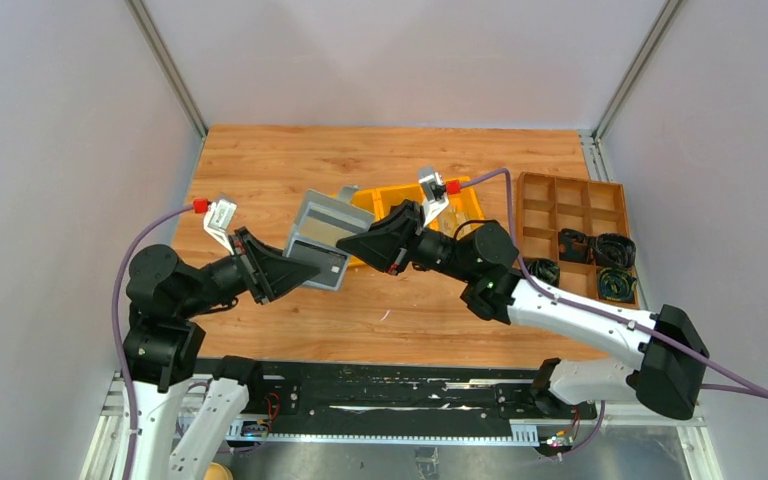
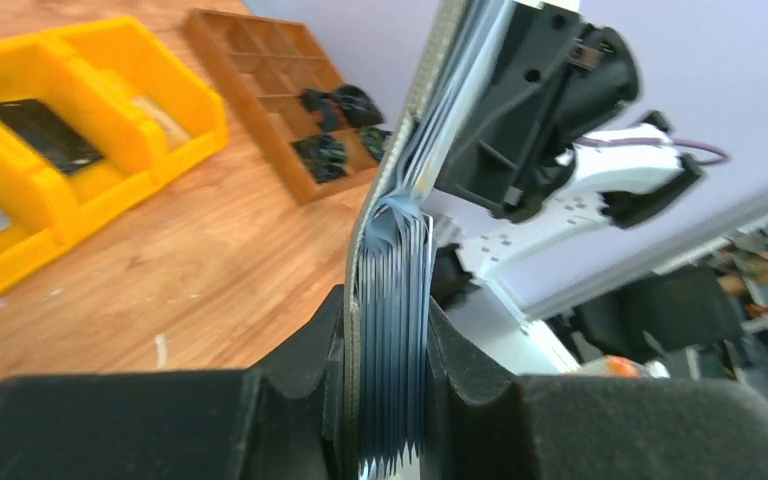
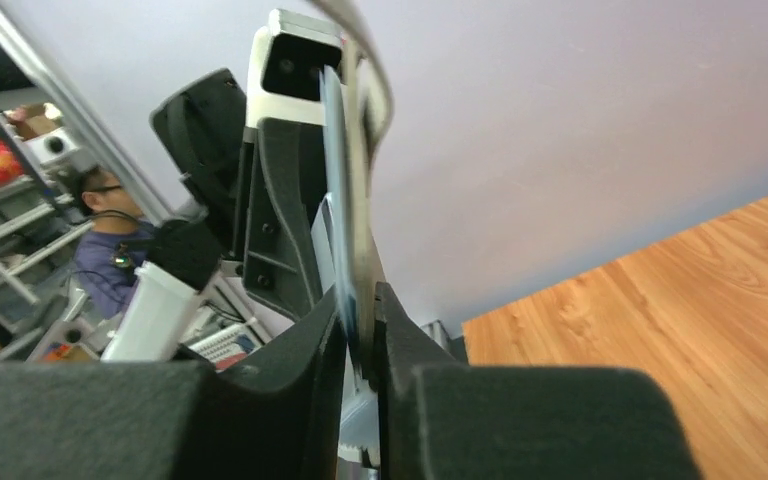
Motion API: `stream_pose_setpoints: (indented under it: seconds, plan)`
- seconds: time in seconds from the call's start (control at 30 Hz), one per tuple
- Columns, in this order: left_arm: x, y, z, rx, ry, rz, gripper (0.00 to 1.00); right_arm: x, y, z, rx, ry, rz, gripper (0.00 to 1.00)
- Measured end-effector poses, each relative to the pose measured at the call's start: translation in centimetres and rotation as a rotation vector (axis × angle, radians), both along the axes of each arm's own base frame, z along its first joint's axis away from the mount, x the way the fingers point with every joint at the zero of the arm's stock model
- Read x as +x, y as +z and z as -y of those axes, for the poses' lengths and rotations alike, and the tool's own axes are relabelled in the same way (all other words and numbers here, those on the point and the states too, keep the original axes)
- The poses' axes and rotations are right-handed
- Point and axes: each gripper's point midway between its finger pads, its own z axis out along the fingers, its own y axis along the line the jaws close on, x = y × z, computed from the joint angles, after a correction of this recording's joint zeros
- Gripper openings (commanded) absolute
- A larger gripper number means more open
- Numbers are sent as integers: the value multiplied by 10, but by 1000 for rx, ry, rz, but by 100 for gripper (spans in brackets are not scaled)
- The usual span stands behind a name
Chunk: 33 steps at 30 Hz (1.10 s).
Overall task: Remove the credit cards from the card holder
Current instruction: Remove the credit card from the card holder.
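L arm was raised high, stretched rightward; R arm bent at the elbow, reaching back left. Their tips met nose to nose over mid-table [image 1: 280,160]. The card holder [image 1: 326,216] hung open betw. them, lifted off the wood, just left of the yellow bin [image 1: 468,206]. L claw [image 2: 390,385] was clamped on the holder's lower half w/ the credit cards [image 2: 397,285] fanned edge-on inside. R claw [image 3: 360,335] pinched the thin upper flap; can't tell if a card was caught too.
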Motion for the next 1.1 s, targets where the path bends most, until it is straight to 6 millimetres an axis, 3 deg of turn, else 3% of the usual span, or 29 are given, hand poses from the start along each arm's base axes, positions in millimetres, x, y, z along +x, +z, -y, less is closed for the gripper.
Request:
stream_pose_setpoints:
  seconds: [0.13, 0.37, 0.53, 0.77, 0.83, 0.87, 0.9, 0.93, 1.07, 1.1]
  plan:
    - [14, -12, -10, 83, 90, 4, 0, 8, -18, 0, -79, -63, 12, 40]
    - [34, -29, -19, 280, 99, -13, 0, 21, -28, -6, -305, -122, 114, 46]
    - [33, -46, -21, 358, 58, -47, 0, 24, -31, -13, -403, -106, 191, 48]
    - [23, -57, -21, 402, 3, -69, 0, 27, -59, -19, -525, -76, 230, 34]
    - [22, -57, -22, 411, -3, -66, 0, 28, -59, -22, -548, -69, 248, 20]
    - [22, -57, -22, 415, -5, -64, 0, 28, -57, -24, -555, -68, 260, 7]
    - [22, -57, -22, 420, -6, -63, 2, 27, -55, -26, -561, -63, 268, 1]
    - [23, -56, -23, 426, -3, -59, 12, 26, -54, -28, -568, -57, 277, 0]
    - [23, -53, -25, 434, 4, -37, 45, 25, -49, -29, -574, -58, 290, 0]
    - [23, -52, -25, 436, 7, -27, 50, 25, -48, -29, -566, -59, 283, 0]
